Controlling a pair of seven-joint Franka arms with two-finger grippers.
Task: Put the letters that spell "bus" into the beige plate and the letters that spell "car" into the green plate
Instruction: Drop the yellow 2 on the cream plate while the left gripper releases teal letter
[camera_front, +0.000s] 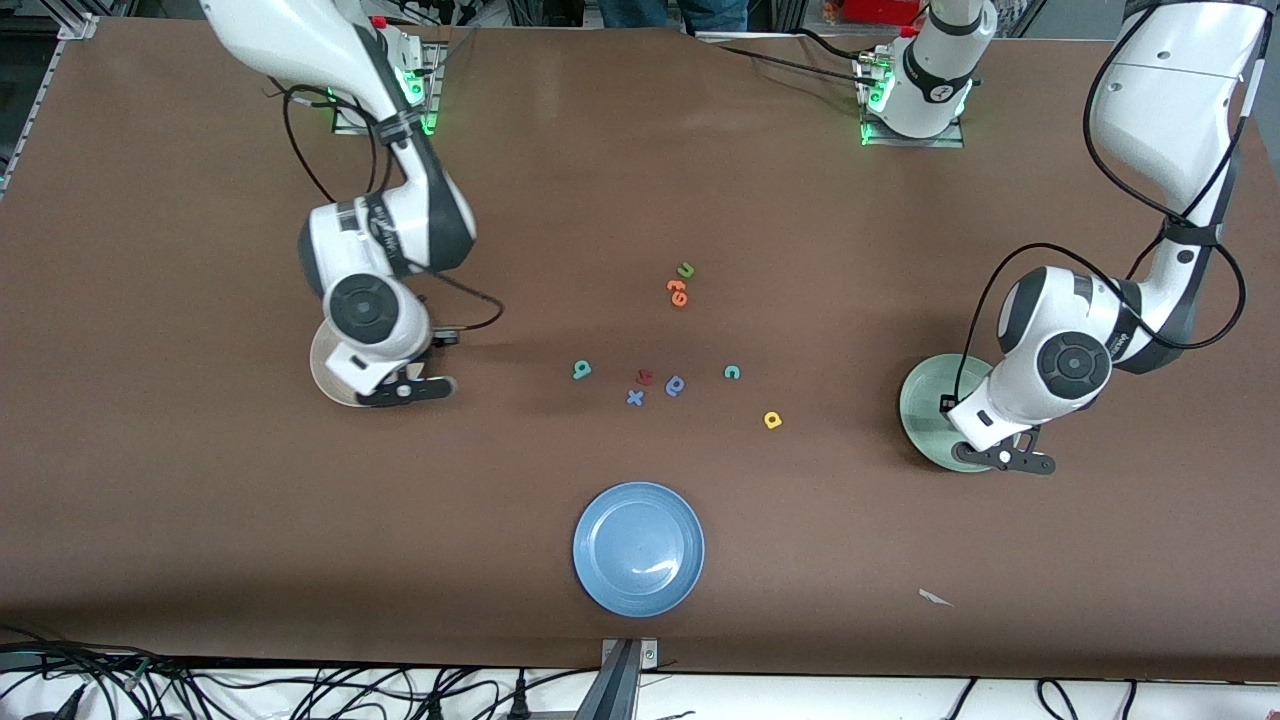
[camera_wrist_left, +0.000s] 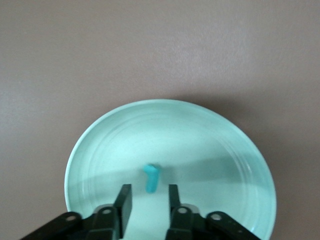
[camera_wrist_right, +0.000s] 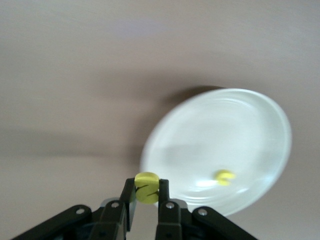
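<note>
My left gripper (camera_wrist_left: 148, 194) hangs open over the green plate (camera_wrist_left: 200, 135), at the left arm's end of the table (camera_front: 925, 395). A teal r (camera_wrist_left: 151, 177) sits just past its fingertips, loose over the plate's middle. My right gripper (camera_wrist_right: 146, 192) is shut on a yellow s (camera_wrist_right: 147, 187) at the edge of the beige plate (camera_wrist_right: 240, 125), which holds another yellow letter (camera_wrist_right: 225, 177). On the table's middle lie a teal b (camera_front: 582, 370), a teal c (camera_front: 732, 372) and a yellow a (camera_front: 772, 420).
A green u (camera_front: 685, 270) and an orange letter (camera_front: 678, 292) lie farther from the front camera. A red letter (camera_front: 645, 377), a blue looped letter (camera_front: 675, 385) and a blue x (camera_front: 634, 397) sit between b and c. A blue plate (camera_front: 638, 548) stands nearer.
</note>
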